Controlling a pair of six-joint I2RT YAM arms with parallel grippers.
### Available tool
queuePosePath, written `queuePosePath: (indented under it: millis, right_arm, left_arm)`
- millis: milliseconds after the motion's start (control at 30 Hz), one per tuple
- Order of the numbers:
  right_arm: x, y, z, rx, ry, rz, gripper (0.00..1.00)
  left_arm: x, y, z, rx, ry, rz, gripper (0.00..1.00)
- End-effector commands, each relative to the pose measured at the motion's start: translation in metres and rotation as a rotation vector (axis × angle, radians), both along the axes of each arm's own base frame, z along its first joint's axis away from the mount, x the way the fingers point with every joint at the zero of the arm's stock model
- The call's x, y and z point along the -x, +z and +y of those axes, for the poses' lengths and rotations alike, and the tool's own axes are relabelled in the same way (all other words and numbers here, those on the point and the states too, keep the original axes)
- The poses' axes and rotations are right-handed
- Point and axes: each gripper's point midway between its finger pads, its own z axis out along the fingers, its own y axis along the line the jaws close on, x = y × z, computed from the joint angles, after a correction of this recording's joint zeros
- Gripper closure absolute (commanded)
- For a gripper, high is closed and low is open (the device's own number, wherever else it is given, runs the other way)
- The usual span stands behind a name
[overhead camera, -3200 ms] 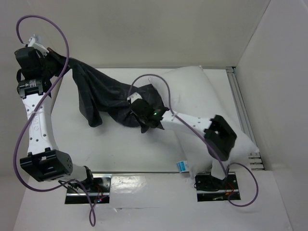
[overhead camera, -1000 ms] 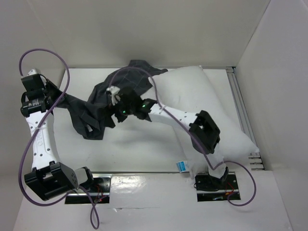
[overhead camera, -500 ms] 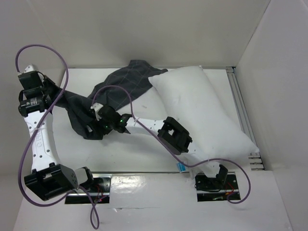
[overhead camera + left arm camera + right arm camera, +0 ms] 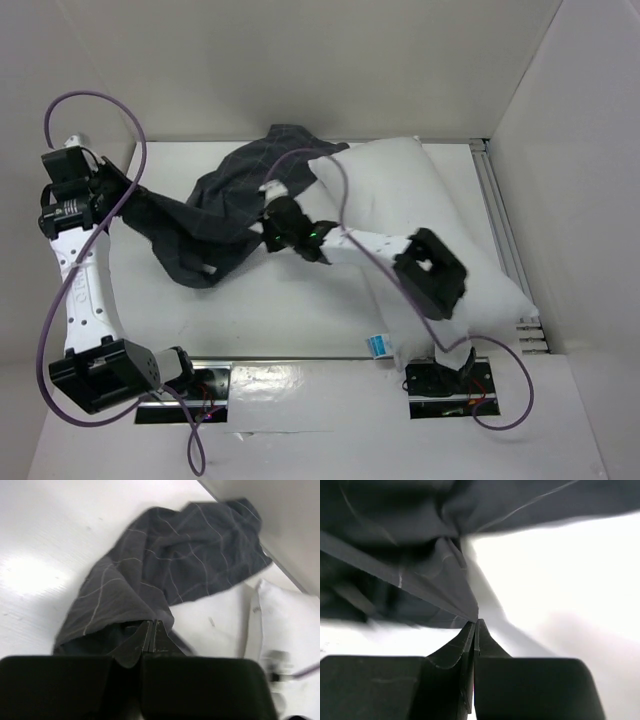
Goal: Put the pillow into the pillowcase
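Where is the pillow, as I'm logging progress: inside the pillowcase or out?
Out: the pillow lies bare beside the crumpled pillowcase.

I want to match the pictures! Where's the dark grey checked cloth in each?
Top external: dark grey checked cloth pillowcase, left of centre.
Left wrist: pillowcase, centre to upper right.
Right wrist: pillowcase, across the top.
Shared landmark: plump white fabric pillow, right of it in top and left wrist views.

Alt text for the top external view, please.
Both grippers are shut on the crumpled dark grey pillowcase, the left gripper at its left end and the right gripper at its near edge. The white pillow lies beside it on the right, not yet inside.
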Motion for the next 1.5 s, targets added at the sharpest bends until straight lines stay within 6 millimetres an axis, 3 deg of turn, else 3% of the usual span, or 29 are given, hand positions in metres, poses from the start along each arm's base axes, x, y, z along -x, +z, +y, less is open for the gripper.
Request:
queuePosePath:
  millis: [0,33,67,100,133,167,233,367,433,500,533,567,600,667,700,733,767,867,900,967,1100,1233,1333,1400,1433,1467]
  right_arm:
    - [-0.022,0.090,-0.083,-0.067,-0.201,-0.125,1.00]
    - [-0.010,0.077,-0.103,-0.024,-0.220,-0.111,1.00]
    - [-0.008,0.082,-0.121,0.003,-0.261,-0.137,1.00]
    - [0.004,0.092,-0.146,0.011,-0.287,-0.145,1.00]
    - [0.008,0.097,-0.160,0.028,-0.321,-0.159,1.00]
    - [0.008,0.102,-0.179,0.048,-0.365,-0.171,1.00]
    - [0.022,0.110,-0.217,0.079,-0.434,-0.178,1.00]
    - [0.016,0.129,-0.286,0.107,-0.605,-0.205,1.00]
    - [0.005,0.139,-0.322,0.109,-0.687,-0.219,1.00]
    - [-0.003,0.151,-0.335,0.093,-0.703,-0.210,1.00]
    - [-0.006,0.158,-0.341,0.095,-0.695,-0.208,0.89]
    - [-0.014,0.168,-0.348,0.097,-0.694,-0.190,0.66]
    - [-0.013,0.172,-0.337,0.074,-0.642,-0.168,0.25]
    - [-0.011,0.181,-0.315,0.044,-0.556,-0.163,0.13]
    - [-0.007,0.183,-0.299,0.029,-0.506,-0.158,0.09]
    - [-0.004,0.189,-0.281,0.003,-0.452,-0.164,0.02]
    - [0.007,0.181,-0.249,0.006,-0.374,-0.144,0.00]
    - [0.015,0.177,-0.219,0.064,-0.351,-0.155,0.00]
    - [0.024,0.167,-0.194,0.091,-0.304,-0.138,0.00]
    - [0.029,0.158,-0.180,0.135,-0.299,-0.154,0.00]
    - [0.063,0.117,-0.125,0.185,-0.131,-0.102,0.00]
    - [0.089,0.064,-0.096,0.216,0.026,0.006,0.00]
    - [0.106,0.030,-0.080,0.212,0.104,0.096,0.00]
    - [0.109,0.011,-0.080,0.238,0.118,0.127,0.00]
    - [0.115,-0.002,-0.075,0.259,0.133,0.138,0.00]
    - [0.120,-0.011,-0.072,0.266,0.150,0.148,0.00]
  left_arm:
    - [-0.015,0.035,-0.020,-0.042,-0.159,-0.149,1.00]
    - [-0.016,0.033,-0.027,-0.033,-0.205,-0.159,1.00]
    - [-0.018,0.038,-0.042,-0.027,-0.282,-0.198,0.90]
    - [-0.019,0.025,-0.050,-0.027,-0.313,-0.179,0.74]
    - [-0.017,0.027,-0.056,-0.033,-0.328,-0.191,0.44]
    - [-0.015,0.030,-0.057,-0.056,-0.333,-0.198,0.31]
    - [-0.017,0.024,-0.055,-0.081,-0.321,-0.186,0.16]
    - [-0.023,0.013,-0.061,-0.044,-0.339,-0.184,0.12]
    - [-0.031,0.000,-0.067,0.014,-0.351,-0.160,0.18]
    - [-0.042,-0.014,-0.069,0.039,-0.358,-0.135,0.18]
    - [-0.049,-0.021,-0.074,0.053,-0.371,-0.124,0.18]
    - [-0.062,-0.038,-0.078,0.063,-0.375,-0.076,0.18]
    - [-0.070,-0.046,-0.079,0.064,-0.375,-0.052,0.18]
    - [-0.089,-0.055,-0.088,0.051,-0.386,-0.021,0.18]
    - [-0.099,-0.083,-0.091,0.070,-0.387,0.054,0.18]
    - [-0.106,-0.091,-0.096,0.077,-0.402,0.074,0.19]
    - [-0.113,-0.098,-0.104,0.067,-0.411,0.096,0.19]
    - [-0.128,-0.141,-0.113,0.077,-0.405,0.195,0.22]
    - [-0.132,-0.148,-0.117,0.088,-0.408,0.211,0.22]
    - [-0.135,-0.175,-0.122,0.104,-0.419,0.269,0.24]
    - [-0.146,-0.207,-0.144,0.110,-0.448,0.327,0.25]
    - [-0.151,-0.239,-0.156,0.102,-0.459,0.407,0.26]
    - [-0.151,-0.250,-0.162,0.112,-0.461,0.428,0.33]
    - [-0.151,-0.249,-0.164,0.127,-0.463,0.428,0.44]
    - [-0.150,-0.249,-0.166,0.134,-0.469,0.427,0.56]
    - [-0.150,-0.253,-0.166,0.136,-0.469,0.436,0.87]
